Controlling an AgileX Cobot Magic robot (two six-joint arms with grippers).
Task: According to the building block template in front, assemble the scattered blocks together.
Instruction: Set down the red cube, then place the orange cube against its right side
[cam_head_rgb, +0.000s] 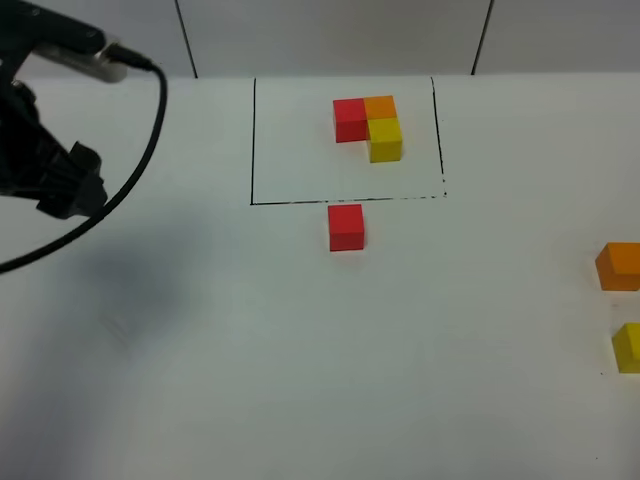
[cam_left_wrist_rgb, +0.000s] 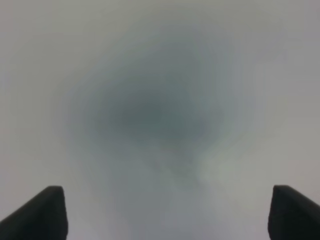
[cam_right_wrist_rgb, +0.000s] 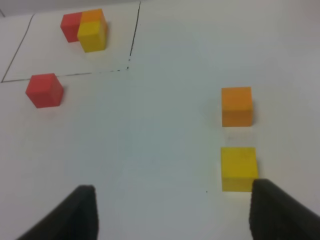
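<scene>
The building block template (cam_head_rgb: 367, 126) is a red, orange and yellow L-shaped trio inside a thin black drawn rectangle at the back of the table; it also shows in the right wrist view (cam_right_wrist_rgb: 85, 29). The loose red cube (cam_head_rgb: 346, 226) sits just in front of the frame's front line (cam_right_wrist_rgb: 44, 90). The loose orange cube (cam_head_rgb: 620, 266) and yellow cube (cam_head_rgb: 629, 347) sit apart at the far right edge. My right gripper (cam_right_wrist_rgb: 172, 215) is open and empty, with the yellow cube (cam_right_wrist_rgb: 239, 168) beside one fingertip and the orange cube (cam_right_wrist_rgb: 237, 105) beyond it. My left gripper (cam_left_wrist_rgb: 160, 215) is open and empty over blurred bare table.
My left arm (cam_head_rgb: 60, 170) with its looping black cable (cam_head_rgb: 140, 165) hangs over the table's far left, well away from the cubes. A white tabletop (cam_head_rgb: 300, 350) carries everything. The right arm does not show in the high view.
</scene>
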